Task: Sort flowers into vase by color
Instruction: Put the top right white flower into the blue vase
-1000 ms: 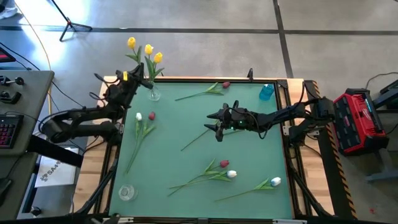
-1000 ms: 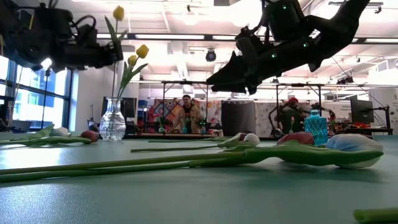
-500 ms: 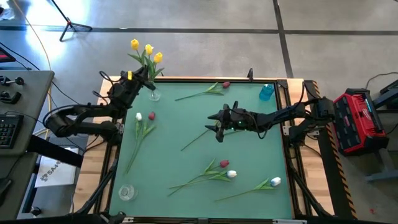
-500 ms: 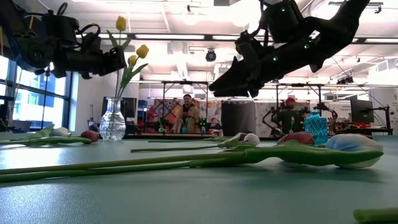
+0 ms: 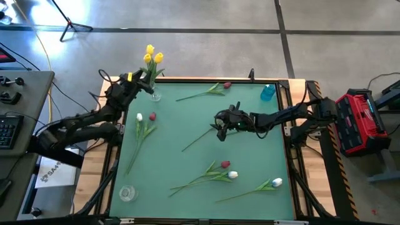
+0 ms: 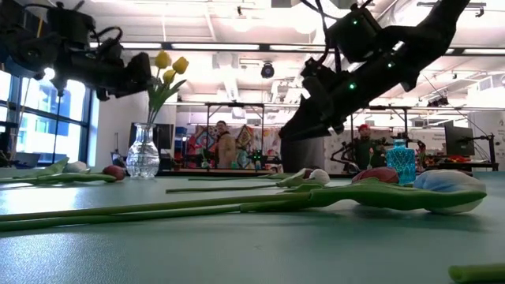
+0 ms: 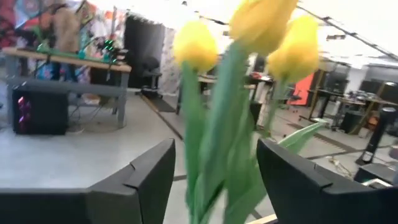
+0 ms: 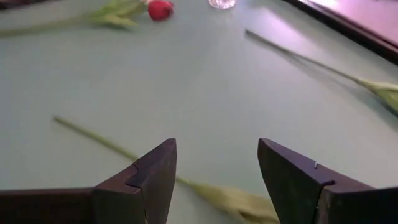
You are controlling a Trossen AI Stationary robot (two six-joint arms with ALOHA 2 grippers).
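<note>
Three yellow flowers [image 5: 152,55] stand in a clear vase [image 5: 154,95] at the table's far left corner, stems down in it. My left gripper [image 5: 145,85] is open at their stems [image 7: 211,155], which rise between its fingers with a gap on each side. Over the table's middle my right gripper [image 5: 219,129] is open, tipped down above a flower's stem [image 5: 199,137] that lies flat; in the right wrist view that stem and its leaf [image 8: 231,200] run just below the fingers. The flower's head is hidden.
A white and a dark red flower [image 5: 145,119] lie at the left and a red one [image 5: 215,89] at the far edge. Red and white ones [image 5: 222,172] and another white one [image 5: 269,185] lie near the front. A blue vase [image 5: 268,92] stands far right, a clear one [image 5: 127,193] near left.
My left gripper has opened and let go of a yellow flower, which has sunk lower into the clear vase; its head now sits level with the other two. My right gripper has tipped downward toward the stem lying at the table's middle.
</note>
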